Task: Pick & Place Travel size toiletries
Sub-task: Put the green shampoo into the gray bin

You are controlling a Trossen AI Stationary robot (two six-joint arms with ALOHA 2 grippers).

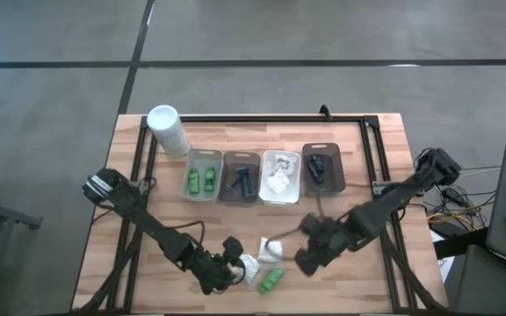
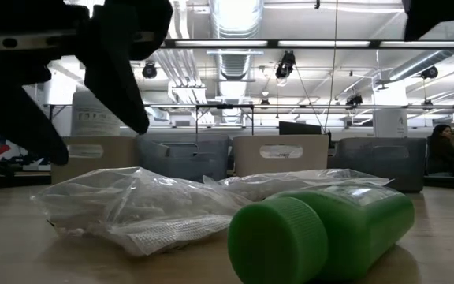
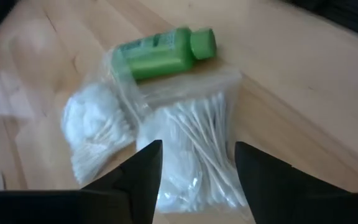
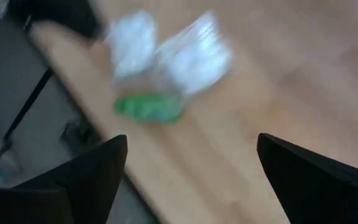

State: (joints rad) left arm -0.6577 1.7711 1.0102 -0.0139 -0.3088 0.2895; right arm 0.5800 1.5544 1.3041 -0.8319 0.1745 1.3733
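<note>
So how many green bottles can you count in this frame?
3. Two stand side by side in the leftmost tray: one bottle and its neighbour. A third bottle lies loose near the table's front edge, beside the bagged cotton swabs. None appear hidden.

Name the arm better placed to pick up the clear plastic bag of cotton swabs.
Left, probably. The left gripper is closing right over the clear plastic bag of cotton swabs; the right gripper, open, sits farther away.
</note>
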